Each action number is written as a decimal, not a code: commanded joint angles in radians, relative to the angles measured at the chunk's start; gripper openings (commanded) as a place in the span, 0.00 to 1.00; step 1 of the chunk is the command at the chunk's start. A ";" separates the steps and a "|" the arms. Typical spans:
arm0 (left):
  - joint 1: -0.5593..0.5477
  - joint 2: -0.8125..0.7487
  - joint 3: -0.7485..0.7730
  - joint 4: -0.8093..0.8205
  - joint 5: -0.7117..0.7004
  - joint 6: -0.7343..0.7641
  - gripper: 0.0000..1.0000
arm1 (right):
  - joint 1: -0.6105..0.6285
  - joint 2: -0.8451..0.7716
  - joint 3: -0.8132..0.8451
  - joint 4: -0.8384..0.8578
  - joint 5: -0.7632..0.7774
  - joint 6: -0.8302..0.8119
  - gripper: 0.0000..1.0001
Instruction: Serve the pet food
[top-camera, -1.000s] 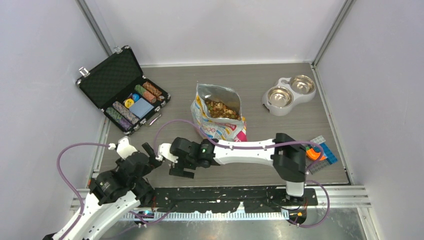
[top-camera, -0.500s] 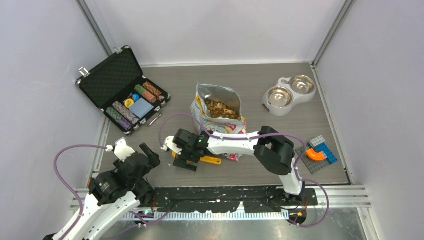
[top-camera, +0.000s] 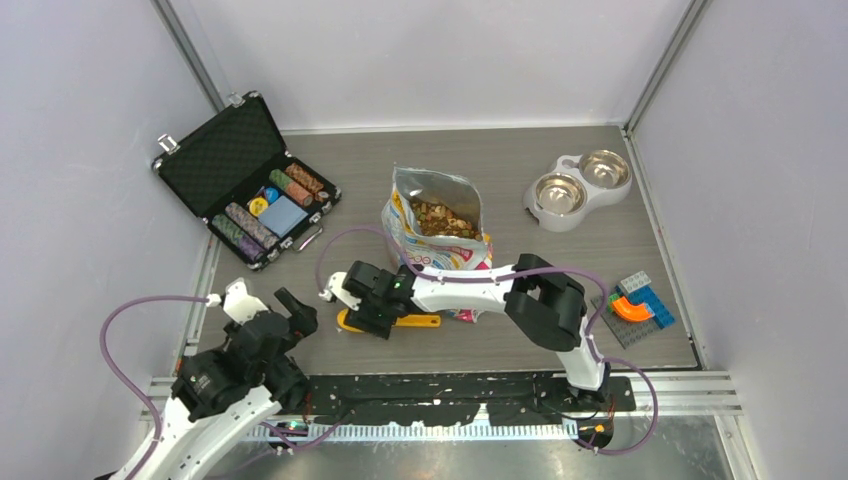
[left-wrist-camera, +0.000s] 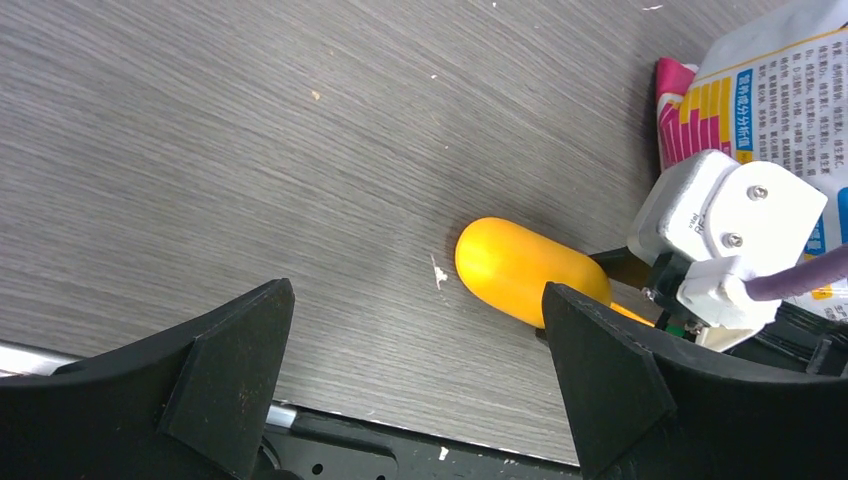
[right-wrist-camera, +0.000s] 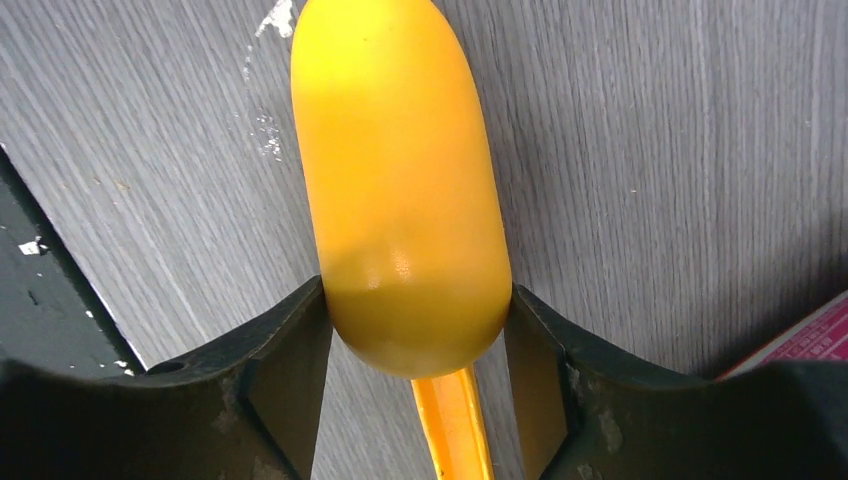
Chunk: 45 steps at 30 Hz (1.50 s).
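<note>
The pet food (top-camera: 443, 218) is brown kibble lying in an open foil bag (top-camera: 440, 255) at the table's middle. In front of the bag lies a yellow scoop (top-camera: 415, 321), bowl side down (right-wrist-camera: 400, 180). My right gripper (top-camera: 365, 318) reaches left over it, and its fingers (right-wrist-camera: 285, 350) press both sides of the scoop's bowl, with the handle running back between them. My left gripper (top-camera: 290, 312) hangs open at the near left, a short way from the scoop (left-wrist-camera: 515, 265), with nothing between its fingers (left-wrist-camera: 240, 360).
A double steel pet bowl (top-camera: 578, 187) stands at the far right. An open black case of poker chips (top-camera: 245, 180) sits at the far left. Coloured toy bricks on a grey plate (top-camera: 635, 305) lie near the right edge. Grey walls close in three sides.
My right gripper has moved left and down onto the yellow scoop, and its jaws have closed in against the bowl. The left arm has hardly moved.
</note>
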 joint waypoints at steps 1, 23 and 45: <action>-0.002 -0.038 0.040 0.051 0.008 0.067 0.99 | 0.021 -0.161 -0.023 0.074 0.055 0.096 0.27; -0.002 -0.081 -0.078 1.193 1.086 0.757 0.99 | -0.162 -1.008 -0.492 0.384 -0.613 0.772 0.17; -0.002 0.269 -0.012 1.492 1.460 0.874 0.86 | -0.216 -1.057 -0.602 0.535 -0.870 0.996 0.05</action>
